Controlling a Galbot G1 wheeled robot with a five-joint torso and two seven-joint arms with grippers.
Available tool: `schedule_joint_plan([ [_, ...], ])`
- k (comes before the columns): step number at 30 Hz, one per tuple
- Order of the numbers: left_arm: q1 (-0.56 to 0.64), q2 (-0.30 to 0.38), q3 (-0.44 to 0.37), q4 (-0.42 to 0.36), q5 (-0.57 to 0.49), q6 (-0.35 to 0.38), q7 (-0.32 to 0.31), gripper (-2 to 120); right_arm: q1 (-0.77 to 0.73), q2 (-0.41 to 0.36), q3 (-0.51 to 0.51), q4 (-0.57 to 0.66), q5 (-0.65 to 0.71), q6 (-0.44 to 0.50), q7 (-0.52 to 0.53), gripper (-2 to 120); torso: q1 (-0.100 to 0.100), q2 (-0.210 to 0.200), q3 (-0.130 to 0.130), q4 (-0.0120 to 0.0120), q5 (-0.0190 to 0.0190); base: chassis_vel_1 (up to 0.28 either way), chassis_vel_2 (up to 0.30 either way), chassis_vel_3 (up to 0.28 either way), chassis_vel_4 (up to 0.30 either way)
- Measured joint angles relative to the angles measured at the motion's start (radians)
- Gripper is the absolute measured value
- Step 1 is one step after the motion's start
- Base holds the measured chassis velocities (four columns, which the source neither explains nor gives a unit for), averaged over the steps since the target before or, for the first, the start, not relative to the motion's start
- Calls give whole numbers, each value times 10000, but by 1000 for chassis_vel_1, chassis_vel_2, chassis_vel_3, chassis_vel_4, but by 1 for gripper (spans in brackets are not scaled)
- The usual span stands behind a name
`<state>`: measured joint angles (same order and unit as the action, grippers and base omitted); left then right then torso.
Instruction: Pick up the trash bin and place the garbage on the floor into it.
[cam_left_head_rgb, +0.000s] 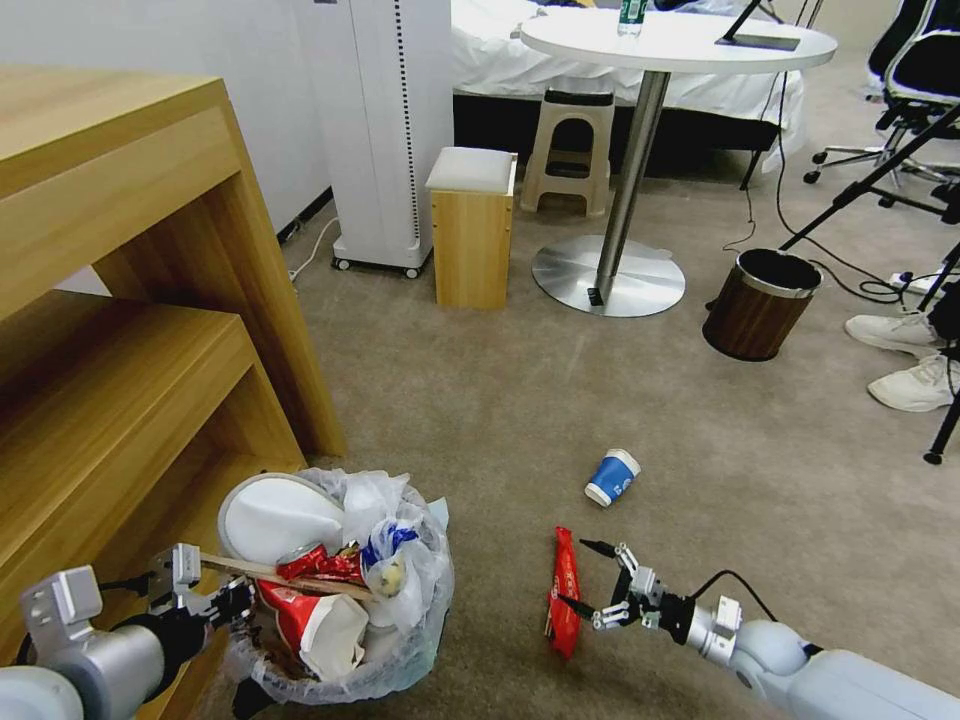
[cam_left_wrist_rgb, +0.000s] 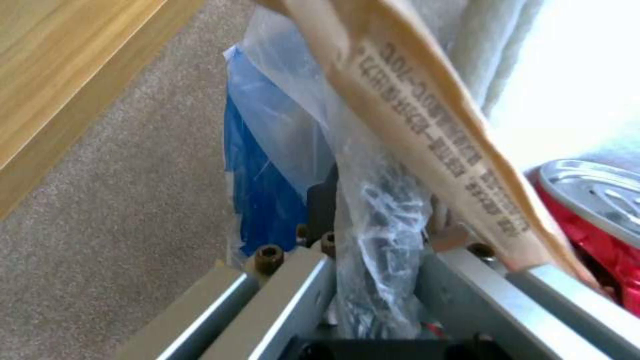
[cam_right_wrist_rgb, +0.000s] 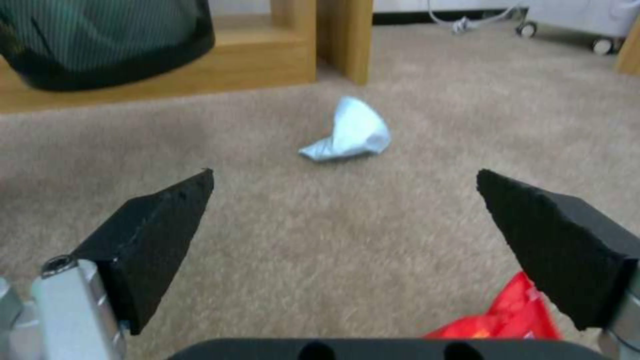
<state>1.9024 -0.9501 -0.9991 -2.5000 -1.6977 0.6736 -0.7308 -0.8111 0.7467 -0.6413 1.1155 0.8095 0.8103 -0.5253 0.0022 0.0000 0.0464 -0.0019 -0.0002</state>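
Observation:
The trash bin (cam_left_head_rgb: 400, 640), lined with a crinkled plastic bag, is in the head view at lower left, stuffed with a white slipper, a red can, a carton and a printed brown paper strip. My left gripper (cam_left_head_rgb: 235, 603) is shut on its near rim; the left wrist view shows the bag (cam_left_wrist_rgb: 377, 220) pinched in that gripper (cam_left_wrist_rgb: 373, 250), beside the red can (cam_left_wrist_rgb: 593, 225). On the floor (cam_left_head_rgb: 500, 400) lie a red wrapper (cam_left_head_rgb: 565, 590) and a blue paper cup (cam_left_head_rgb: 612, 477). My right gripper (cam_left_head_rgb: 575, 573) is open just right of the wrapper, low over the carpet. In the right wrist view the wrapper (cam_right_wrist_rgb: 513, 315) lies by one finger, with a crumpled pale scrap (cam_right_wrist_rgb: 350, 132) farther off.
A wooden shelf unit (cam_left_head_rgb: 130, 300) stands close on the left of the bin. Farther off are a brown wood-grain bin (cam_left_head_rgb: 760, 303), a round white table on a metal foot (cam_left_head_rgb: 610, 275), a small wooden stool (cam_left_head_rgb: 472, 225), tripod legs and a person's white shoes (cam_left_head_rgb: 905, 355) at right.

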Motion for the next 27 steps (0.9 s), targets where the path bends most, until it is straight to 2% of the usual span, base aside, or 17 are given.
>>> schedule_joint_plan([
  [6, 1, -6, 9, 0, -3, -6, -8, 0, 16, 338, -308, -387, -413, 0, 1029, 100, -1, 0, 0, 1, -2, 0, 0, 0, 0],
  [27, 13, 153, 36, 0, -51, -36, -20, 0, -560, 810, -185, -1244, -297, -1, 1784, 100, 0, 0, 0, 1, 2, 0, 0, 0, 0],
])
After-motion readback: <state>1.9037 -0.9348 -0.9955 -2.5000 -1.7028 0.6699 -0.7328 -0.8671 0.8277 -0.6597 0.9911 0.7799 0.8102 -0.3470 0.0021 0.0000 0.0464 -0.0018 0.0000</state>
